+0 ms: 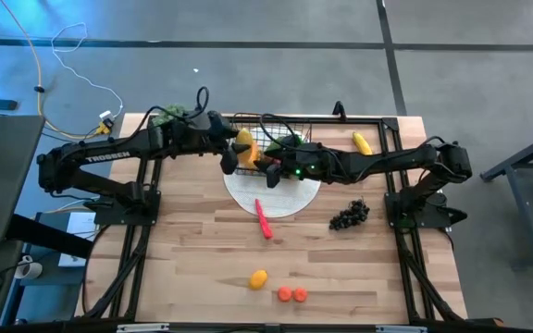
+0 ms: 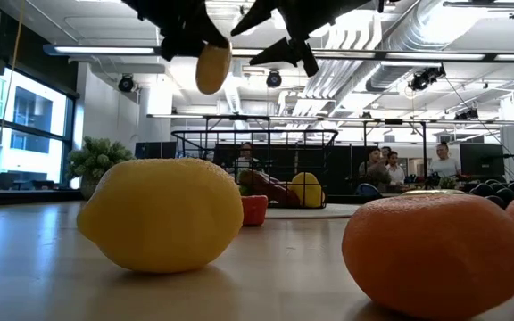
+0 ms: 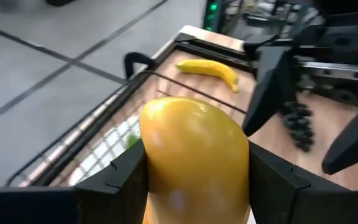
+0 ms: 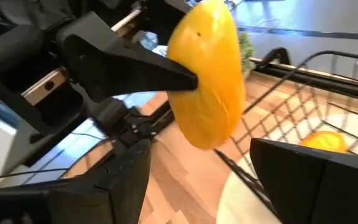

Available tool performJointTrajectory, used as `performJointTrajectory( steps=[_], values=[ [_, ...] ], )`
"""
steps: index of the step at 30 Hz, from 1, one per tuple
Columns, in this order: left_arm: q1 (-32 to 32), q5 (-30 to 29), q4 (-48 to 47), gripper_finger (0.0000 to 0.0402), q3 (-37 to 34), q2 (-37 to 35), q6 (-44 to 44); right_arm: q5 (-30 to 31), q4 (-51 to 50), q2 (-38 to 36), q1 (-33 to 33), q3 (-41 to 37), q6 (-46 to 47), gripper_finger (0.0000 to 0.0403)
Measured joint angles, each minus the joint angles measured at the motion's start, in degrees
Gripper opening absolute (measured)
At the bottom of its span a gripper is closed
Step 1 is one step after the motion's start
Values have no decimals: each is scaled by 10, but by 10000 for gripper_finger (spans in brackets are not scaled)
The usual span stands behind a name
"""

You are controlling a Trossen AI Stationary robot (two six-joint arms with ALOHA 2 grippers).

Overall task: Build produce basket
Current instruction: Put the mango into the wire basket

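Observation:
My left gripper reaches from the table's left over the black wire basket and is shut on the orange mango, which also shows in the low view as the mango. My right gripper is open, just right of the mango, above the basket's near side and the white plate. A lemon and something green lie inside the basket. On the table lie the banana, grapes, red chilli, another lemon and small oranges. My left gripper pinches the mango between its two fingers, one on each long side. The fingers come slanting down from the table's left. The mango is lifted clear above the basket, with its rounded end sticking out past the fingertips.
The basket stands at the table's far edge, partly on the plate. Both arms meet over it, their fingers close together. Bare wood lies at the table's near left. People sit in the room beyond the table.

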Motion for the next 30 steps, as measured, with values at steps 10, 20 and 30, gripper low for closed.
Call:
performJointTrajectory(
  steps=[10,20,30],
  values=[
    [37,-45,5,195,0,65,-29,34,-15,0,-23,0,-1,256],
    [76,-43,10,195,0,134,-93,30,-129,-43,-107,0,-1,256],
    [85,-42,9,199,0,188,-162,28,-244,-118,-191,0,-6,256]
  ],
)
